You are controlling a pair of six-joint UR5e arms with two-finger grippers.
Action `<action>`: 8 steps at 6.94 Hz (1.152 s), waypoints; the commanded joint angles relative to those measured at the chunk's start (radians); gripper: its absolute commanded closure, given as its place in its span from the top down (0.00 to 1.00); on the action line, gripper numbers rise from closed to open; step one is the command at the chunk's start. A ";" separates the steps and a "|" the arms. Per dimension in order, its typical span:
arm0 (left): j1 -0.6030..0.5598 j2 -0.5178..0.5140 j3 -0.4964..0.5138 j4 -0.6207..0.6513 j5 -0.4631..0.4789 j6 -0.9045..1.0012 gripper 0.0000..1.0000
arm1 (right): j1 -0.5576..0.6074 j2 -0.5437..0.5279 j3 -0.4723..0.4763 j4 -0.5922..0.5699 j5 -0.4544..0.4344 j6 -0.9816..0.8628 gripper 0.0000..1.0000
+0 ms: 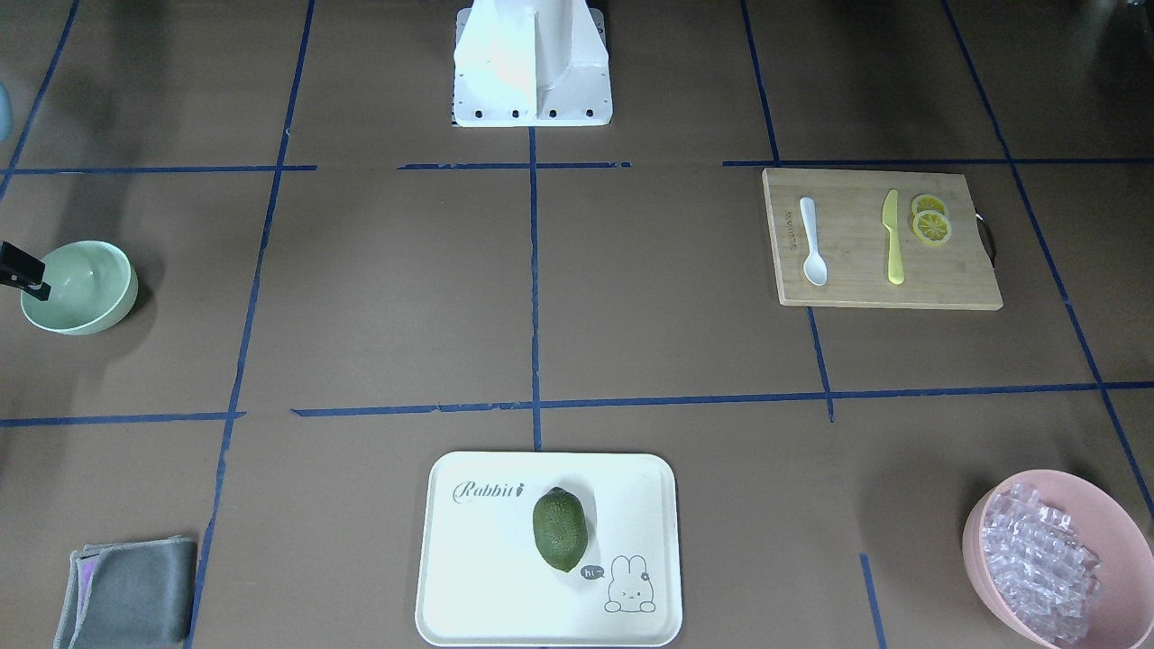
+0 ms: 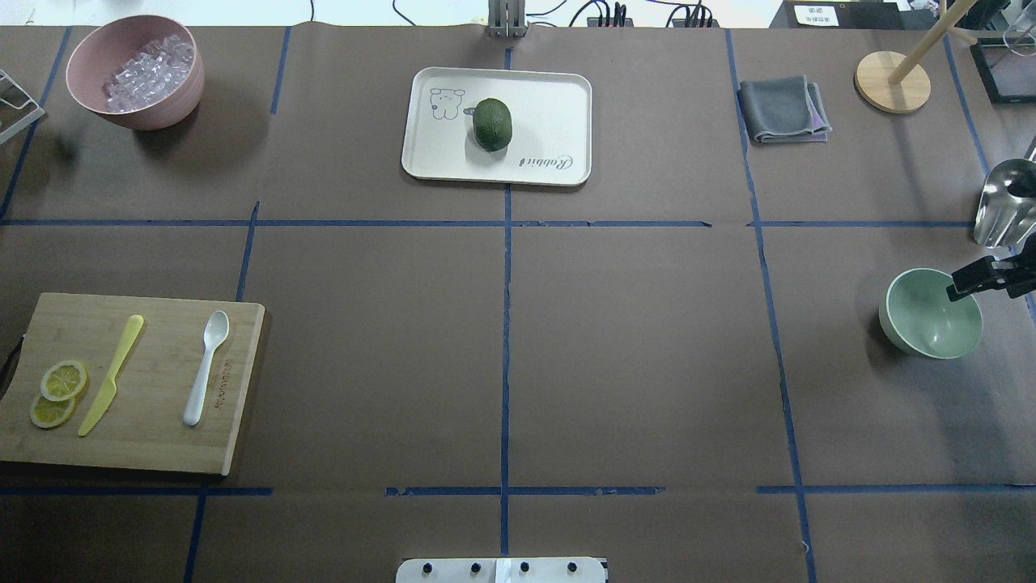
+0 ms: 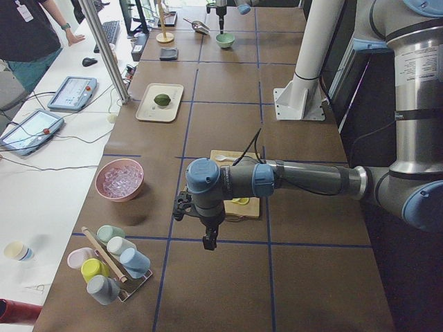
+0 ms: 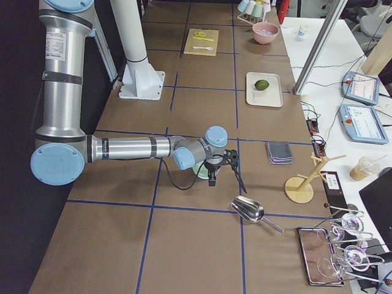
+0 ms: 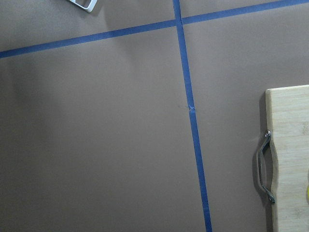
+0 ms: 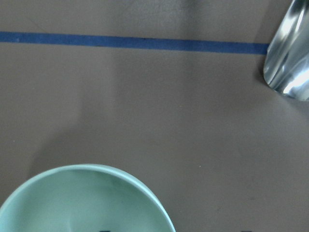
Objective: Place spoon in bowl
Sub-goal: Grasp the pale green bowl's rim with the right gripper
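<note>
The white spoon (image 1: 813, 242) lies on a wooden cutting board (image 1: 856, 270) beside a yellow knife (image 1: 892, 239) and lemon slices; it also shows in the overhead view (image 2: 206, 366). The mint-green bowl (image 1: 86, 288) (image 2: 927, 316) stands empty at the far other end of the table. My right gripper (image 2: 971, 282) (image 1: 32, 278) hangs over the bowl's outer rim, its fingers apart and empty. My left gripper (image 3: 208, 238) shows only in the exterior left view, above bare table beyond the board's handle end; I cannot tell whether it is open or shut.
A white tray (image 2: 550, 105) with a green fruit (image 2: 492, 124) sits at the far middle. A pink bowl (image 2: 133, 113) of clear pieces, a grey cloth (image 2: 781, 109), a metal scoop (image 2: 1004, 210) and a wooden stand (image 2: 893, 81) lie around the edges.
</note>
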 commanded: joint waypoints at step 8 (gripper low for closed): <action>0.000 0.000 -0.009 -0.002 -0.002 0.000 1.00 | -0.041 0.083 0.242 -0.170 0.023 0.279 0.00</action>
